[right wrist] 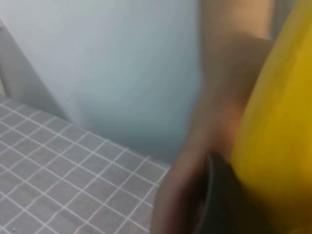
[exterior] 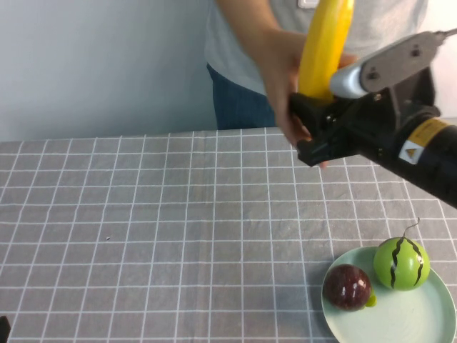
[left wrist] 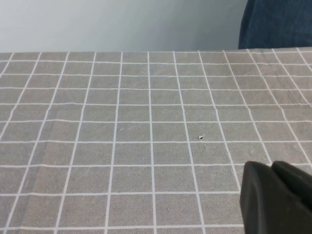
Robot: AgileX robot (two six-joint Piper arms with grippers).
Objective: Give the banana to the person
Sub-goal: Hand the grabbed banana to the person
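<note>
The right hand (exterior: 314,107) is raised above the counter's (exterior: 178,236) far edge, closed on the banana (exterior: 325,46), which stands upright out of it. The person (exterior: 246,43) is just behind, their hand (exterior: 285,78) touching the banana. Below it, near the counter's front edge, a plate (exterior: 407,314) carries 2 fruits. The left hand (left wrist: 273,200) hovers low over open counter; I cannot tell its opening.

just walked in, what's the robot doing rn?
Handing over fruit. The right gripper, raised above the table's far edge, is shut on the banana, held upright. The person's hand is at the banana, right behind the gripper. The left gripper sits low over the bare tablecloth. A melon and a dark fruit remain on the plate.
</note>
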